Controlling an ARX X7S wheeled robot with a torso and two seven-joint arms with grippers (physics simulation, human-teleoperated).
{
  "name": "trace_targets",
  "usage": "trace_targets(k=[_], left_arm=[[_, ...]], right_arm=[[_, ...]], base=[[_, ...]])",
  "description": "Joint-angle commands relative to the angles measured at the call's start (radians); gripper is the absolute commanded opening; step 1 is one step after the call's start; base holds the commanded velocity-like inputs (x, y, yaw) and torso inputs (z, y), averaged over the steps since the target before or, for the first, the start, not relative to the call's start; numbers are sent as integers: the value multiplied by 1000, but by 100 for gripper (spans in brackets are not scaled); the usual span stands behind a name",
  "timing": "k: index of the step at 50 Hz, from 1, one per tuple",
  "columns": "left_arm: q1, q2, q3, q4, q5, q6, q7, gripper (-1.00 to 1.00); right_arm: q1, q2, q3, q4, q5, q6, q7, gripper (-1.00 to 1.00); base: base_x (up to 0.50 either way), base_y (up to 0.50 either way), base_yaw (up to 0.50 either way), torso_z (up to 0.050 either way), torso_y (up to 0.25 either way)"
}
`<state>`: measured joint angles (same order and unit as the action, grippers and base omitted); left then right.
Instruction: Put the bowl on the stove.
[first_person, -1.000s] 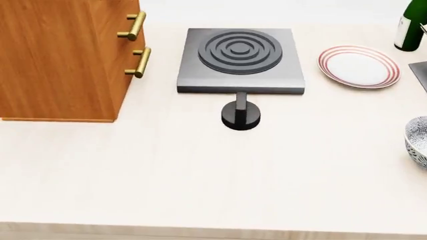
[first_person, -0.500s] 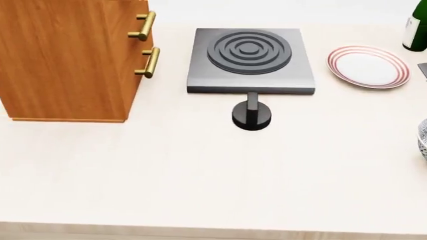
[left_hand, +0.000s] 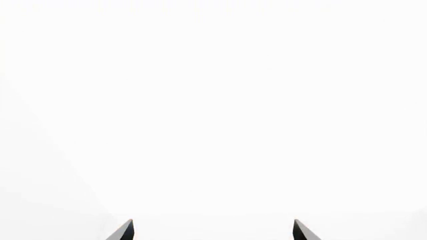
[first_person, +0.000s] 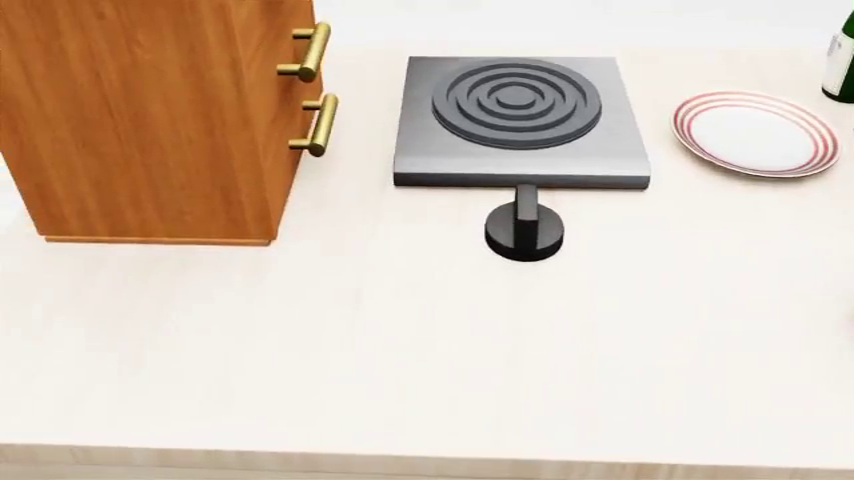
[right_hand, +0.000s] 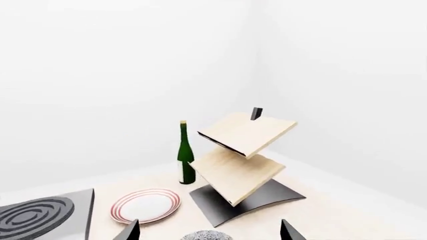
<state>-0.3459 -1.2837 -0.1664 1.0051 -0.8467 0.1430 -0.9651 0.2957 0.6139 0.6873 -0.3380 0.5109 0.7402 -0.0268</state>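
Note:
The stove (first_person: 521, 120), a dark grey square slab with one ringed burner, lies at the back middle of the counter in the head view; a corner of the stove (right_hand: 43, 215) also shows in the right wrist view. The bowl (right_hand: 205, 235), speckled grey-blue, peeks in only in the right wrist view, just beyond and between the spread fingertips of my right gripper (right_hand: 209, 229), which is open and empty. My left gripper (left_hand: 212, 231) is open too, facing blank white. Neither gripper nor the bowl shows in the head view.
A wooden cabinet (first_person: 147, 120) with brass handles stands left of the stove. A black round knob (first_person: 523, 230) sits in front of the stove. A red-rimmed plate (first_person: 754, 133), a green bottle (right_hand: 186, 155) and a tilted wooden shelf rack (right_hand: 243, 165) are to the right.
The head view has swung left: cabinet, stove and plate slid right in the picture, and the bowl at the right edge has passed out of that view.

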Motion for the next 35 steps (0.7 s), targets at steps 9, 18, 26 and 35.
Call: trace_targets(k=[9, 18, 26, 35], left_arm=[[16, 19, -26, -2, 18, 3, 22, 100], [15, 20, -20, -4, 20, 6, 23, 100], [18, 18, -18, -7, 22, 9, 22, 100], [20, 16, -11, -9, 26, 14, 21, 100]], right_arm=[[4, -19, 42, 0, 10, 9, -24, 100], [-4, -19, 38, -7, 11, 11, -25, 100], [-13, -17, 32, -11, 10, 4, -34, 100], [-18, -18, 29, -12, 8, 4, -32, 100]], base=[[453, -148, 0, 0, 0], [478, -160, 0, 0, 0], [492, -70, 0, 0, 0], [500, -14, 0, 0, 2]])
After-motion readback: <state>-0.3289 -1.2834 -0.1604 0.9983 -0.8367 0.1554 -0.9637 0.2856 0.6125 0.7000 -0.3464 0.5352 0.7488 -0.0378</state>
